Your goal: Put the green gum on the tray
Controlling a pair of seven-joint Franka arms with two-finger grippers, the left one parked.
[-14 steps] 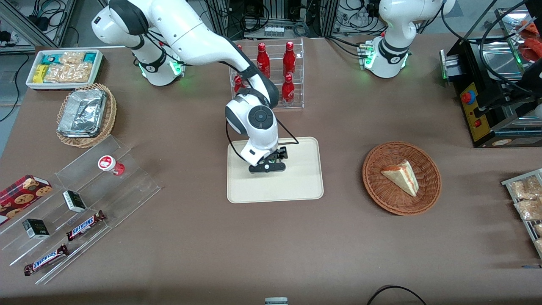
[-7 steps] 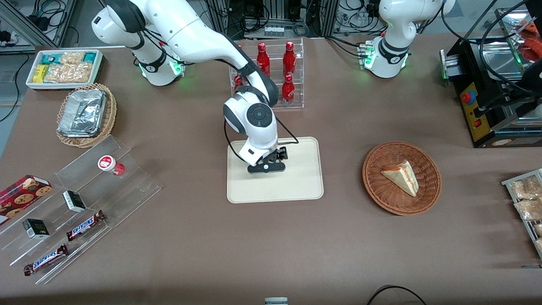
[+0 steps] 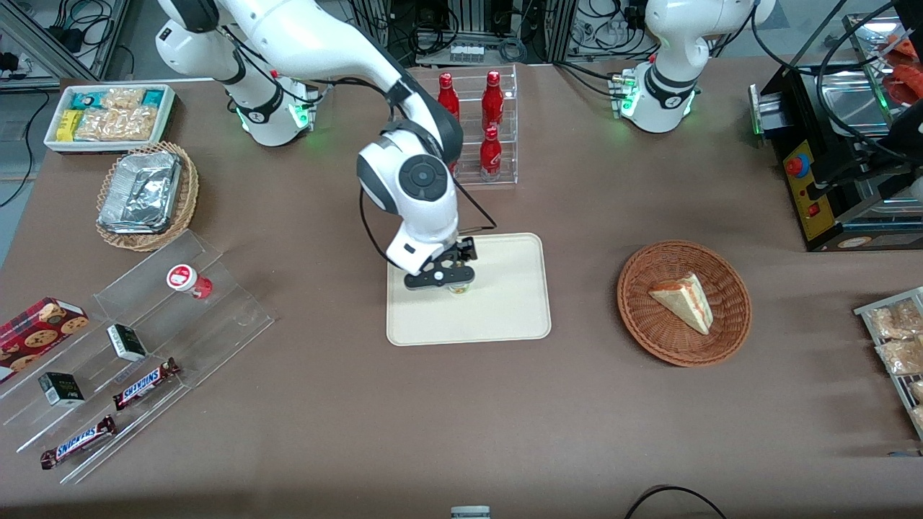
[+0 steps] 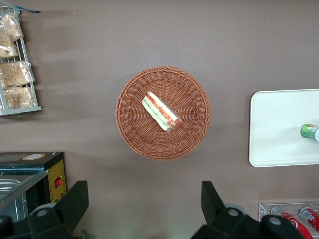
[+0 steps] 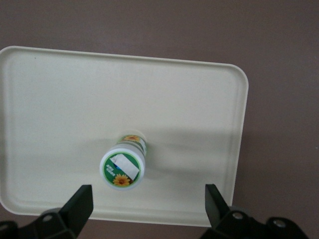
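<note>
The green gum (image 3: pixel 459 289) stands upright on the cream tray (image 3: pixel 505 310), near its middle. In the right wrist view its white lid with the green-and-yellow label (image 5: pixel 123 167) faces the camera, on the tray (image 5: pixel 189 99). My right gripper (image 3: pixel 440 277) hangs above the tray, just beside and over the bottle. The gripper (image 5: pixel 147 206) is open and empty, its fingers wide apart and clear of the gum. The left wrist view also shows the gum (image 4: pixel 310 132) on the tray (image 4: pixel 279 124).
A wicker basket (image 3: pixel 728 339) with a sandwich lies toward the parked arm's end. A clear rack of red bottles (image 3: pixel 490 130) stands farther from the camera than the tray. A clear stepped stand (image 3: pixel 216 303) holds the red gum (image 3: pixel 189 280), small boxes and Snickers bars.
My gripper has risen from the green gum. The bottle, hidden under the gripper before, now shows standing on the tray.
</note>
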